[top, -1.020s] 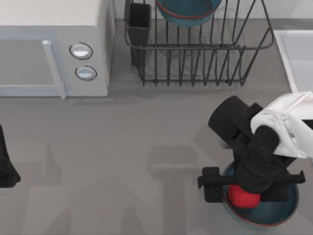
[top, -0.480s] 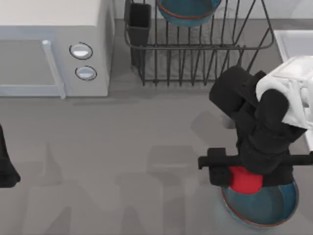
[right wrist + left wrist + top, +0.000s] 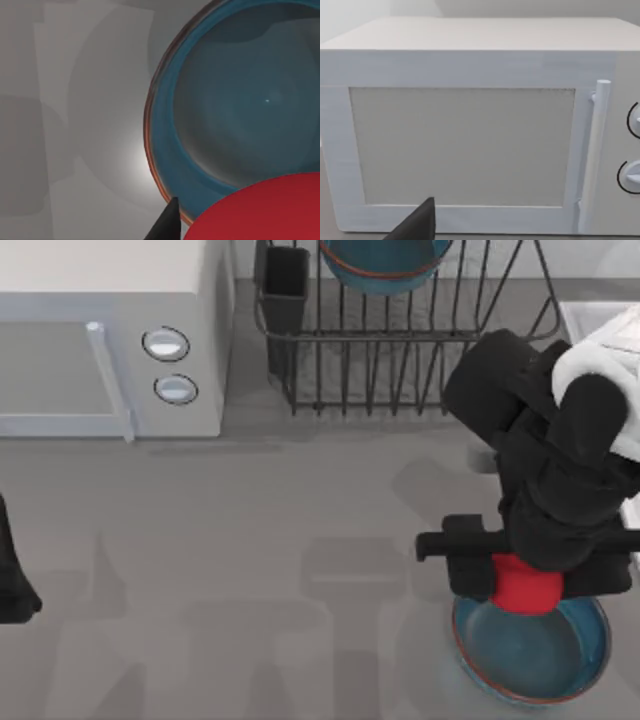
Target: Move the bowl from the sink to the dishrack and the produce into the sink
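The teal-blue bowl (image 3: 385, 265) with a reddish rim rests in the wire dishrack (image 3: 400, 360) at the back. My right gripper (image 3: 528, 578) is shut on the red produce (image 3: 527, 592) and holds it just above the back edge of the shallow blue dish (image 3: 530, 665). From the right wrist, the produce (image 3: 260, 210) hangs over that dish (image 3: 240, 105), with one dark fingertip (image 3: 167, 222) beside it. The sink's white rim (image 3: 582, 315) shows at the right edge, partly hidden behind my right arm. My left gripper (image 3: 12, 585) is parked at the far left edge.
A white microwave (image 3: 110, 330) fills the back left, and its door (image 3: 465, 145) faces the left wrist camera. A black utensil cup (image 3: 285, 285) stands at the rack's left corner. Bare grey counter (image 3: 250, 570) spreads across the middle.
My right gripper has lifted the produce off the blue dish and carried it back and slightly right. The left arm has stayed still.
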Available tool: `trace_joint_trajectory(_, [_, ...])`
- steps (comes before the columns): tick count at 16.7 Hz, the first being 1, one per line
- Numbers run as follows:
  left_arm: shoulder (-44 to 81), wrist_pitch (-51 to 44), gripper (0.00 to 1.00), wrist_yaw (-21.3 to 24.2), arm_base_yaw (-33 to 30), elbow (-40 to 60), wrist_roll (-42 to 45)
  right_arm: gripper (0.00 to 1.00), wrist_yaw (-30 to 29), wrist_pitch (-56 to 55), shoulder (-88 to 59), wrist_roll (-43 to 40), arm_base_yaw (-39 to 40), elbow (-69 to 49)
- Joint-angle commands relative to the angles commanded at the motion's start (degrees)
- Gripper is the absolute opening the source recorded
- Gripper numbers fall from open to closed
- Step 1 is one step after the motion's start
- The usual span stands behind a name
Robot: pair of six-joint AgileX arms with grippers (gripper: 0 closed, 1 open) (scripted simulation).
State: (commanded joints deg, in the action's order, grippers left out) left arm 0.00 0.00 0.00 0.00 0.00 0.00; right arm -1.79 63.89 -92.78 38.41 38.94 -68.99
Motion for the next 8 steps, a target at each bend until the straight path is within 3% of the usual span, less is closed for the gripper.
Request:
trace_joint_trajectory(4, [0.0, 0.0, 1.0, 0.0, 0.0, 0.0, 0.0, 0.0, 0.8, -3.4, 0.1, -1.2, -2.8, 1.4])
trace_joint_trajectory(8, [0.0, 0.0, 1.0, 0.0, 0.0, 0.0, 0.0, 0.0, 3.5, -15.1, 0.1, -5.8, -11.5, 6.1])
